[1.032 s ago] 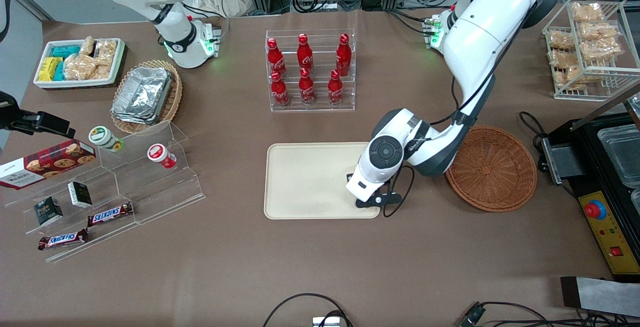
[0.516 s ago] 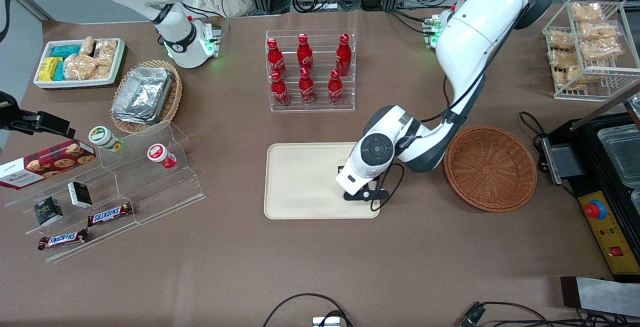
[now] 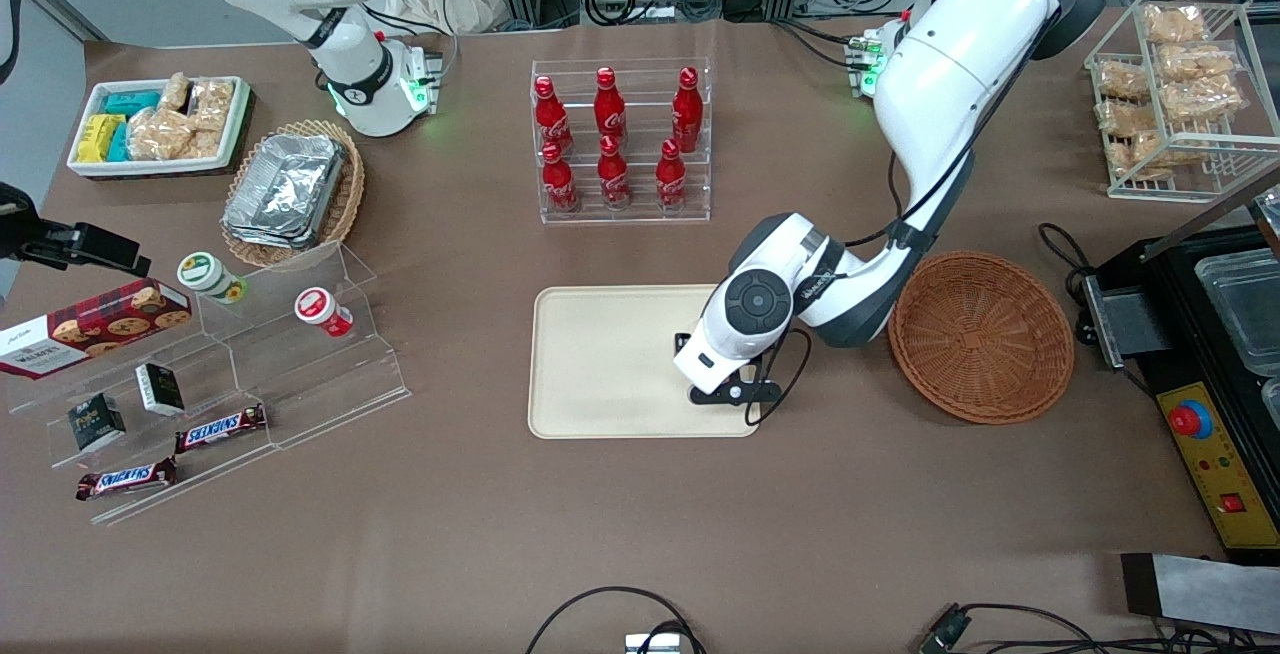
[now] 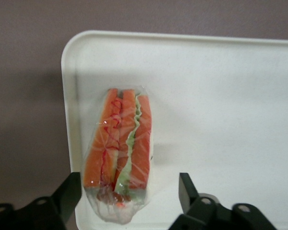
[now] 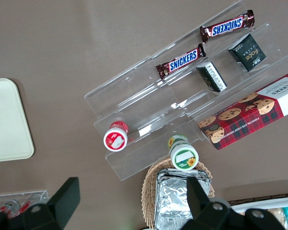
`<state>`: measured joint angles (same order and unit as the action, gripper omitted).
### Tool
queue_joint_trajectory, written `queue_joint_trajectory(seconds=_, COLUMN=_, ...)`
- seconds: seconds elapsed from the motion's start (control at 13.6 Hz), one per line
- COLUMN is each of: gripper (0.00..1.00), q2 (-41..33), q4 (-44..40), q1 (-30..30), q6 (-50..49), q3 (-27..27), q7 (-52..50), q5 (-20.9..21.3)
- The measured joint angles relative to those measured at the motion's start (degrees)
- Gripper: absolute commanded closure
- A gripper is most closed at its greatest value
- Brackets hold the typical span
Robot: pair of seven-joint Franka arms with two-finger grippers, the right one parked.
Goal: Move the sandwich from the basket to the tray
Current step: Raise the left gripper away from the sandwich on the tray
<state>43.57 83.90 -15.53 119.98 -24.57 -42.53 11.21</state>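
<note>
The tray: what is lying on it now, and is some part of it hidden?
The wrapped sandwich lies on the tray near its rim, between the open hand fingers. In the front view, the arm covers it.

- sandwich [image 4: 119, 153]: orange and pale green stripes, clear wrap
- tray [image 4: 221, 96]: plain cream
- basket [image 3: 981, 336]: reddish-brown weave
- my gripper [image 4: 129, 199]: black, above the tray

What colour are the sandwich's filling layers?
Wrapped triangular sandwich: orange-red with pale green, clearest in left wrist view, between the open gripper.
</note>
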Motion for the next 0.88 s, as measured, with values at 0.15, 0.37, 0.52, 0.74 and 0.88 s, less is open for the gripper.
queue_joint_trajectory(seconds=0.15, gripper=0.0, q2=-2.25, q4=-1.0, q1=0.16, q6=-3.92, q3=0.0, q7=0.0, q5=0.0)
queue_joint_trajectory(seconds=0.37, gripper=0.0, q2=-8.87, q4=0.42, q1=1.23, q6=-7.64, q3=0.2, q7=0.0, q5=0.01)
queue_joint_trajectory(seconds=0.52, gripper=0.0, q2=-14.52, q4=5.31, q1=4.02, q6=-7.9, q3=0.22, q7=0.22, q5=0.01)
queue_joint_trajectory(seconds=0.74, gripper=0.0, q2=-22.87, q4=14.03, q1=6.99, q6=-7.91, q3=0.19, q7=0.88, q5=0.0)
queue_joint_trajectory(seconds=0.88, gripper=0.0, q2=-27.24, q4=17.52, q1=8.68, q6=-7.91, q3=0.22, q7=3.78, q5=-0.65)
